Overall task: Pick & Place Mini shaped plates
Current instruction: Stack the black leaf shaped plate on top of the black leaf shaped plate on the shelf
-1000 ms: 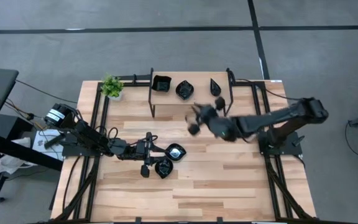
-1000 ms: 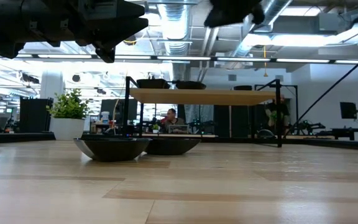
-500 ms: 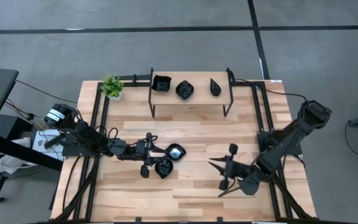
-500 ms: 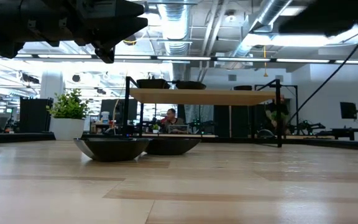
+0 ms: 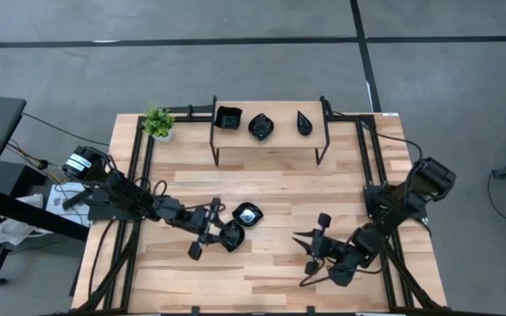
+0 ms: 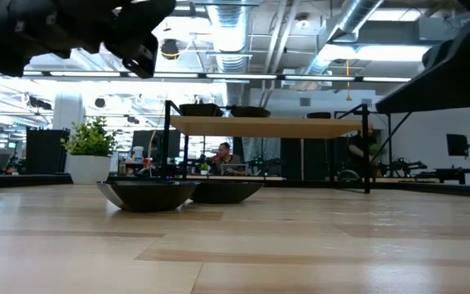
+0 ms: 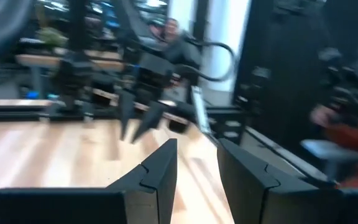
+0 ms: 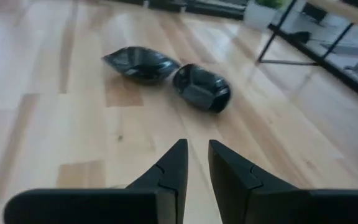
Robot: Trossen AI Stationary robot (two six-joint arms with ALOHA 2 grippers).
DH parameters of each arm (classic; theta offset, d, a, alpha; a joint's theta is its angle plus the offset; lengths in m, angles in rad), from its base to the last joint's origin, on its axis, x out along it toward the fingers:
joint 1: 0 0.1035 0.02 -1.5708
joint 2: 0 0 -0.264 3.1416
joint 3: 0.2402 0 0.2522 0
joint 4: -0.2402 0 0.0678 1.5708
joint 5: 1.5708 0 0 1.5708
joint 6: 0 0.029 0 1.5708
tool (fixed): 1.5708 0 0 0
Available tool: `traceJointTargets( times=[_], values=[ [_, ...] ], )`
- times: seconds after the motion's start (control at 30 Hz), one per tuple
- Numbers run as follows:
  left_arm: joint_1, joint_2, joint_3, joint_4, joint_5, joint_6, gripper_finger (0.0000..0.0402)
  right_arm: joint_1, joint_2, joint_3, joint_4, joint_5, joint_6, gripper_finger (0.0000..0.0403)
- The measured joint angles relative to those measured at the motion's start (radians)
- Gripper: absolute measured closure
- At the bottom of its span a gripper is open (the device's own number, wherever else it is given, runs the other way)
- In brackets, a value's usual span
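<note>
My left tool (image 5: 202, 239), jaws parted and empty, hangs just beside two mini shaped plates (image 5: 240, 225) on the table (image 5: 279, 189). My right tool (image 5: 311, 250), slightly open and empty, faces them from well apart.

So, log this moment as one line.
left hand open, empty, beside two table plates | right hand open, empty, low front-right | three plates on shelf

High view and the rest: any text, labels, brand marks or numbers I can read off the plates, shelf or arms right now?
None legible in any view.
The mini shaped plates are plain glossy black, unmarked.
The shelf and table show bare wood only.
The left wrist view's background is too blurred to read.
</note>
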Motion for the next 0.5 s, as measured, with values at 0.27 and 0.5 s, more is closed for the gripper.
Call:
traceJointTargets(
  times=[0.27, 0.5],
  values=[
    [-0.048, 0.0, 0.016, -0.161, -0.012, 0.059, 0.0277, -0.003, 0.0, 0.0, 0.004, -0.075, 0.027, 0.0343],
    [-0.053, 0.0, 0.024, -0.299, -0.14, 0.056, 0.0245, -0.007, 0.0, 0.0, 0.004, -0.097, 0.054, 0.0343]
  ],
)
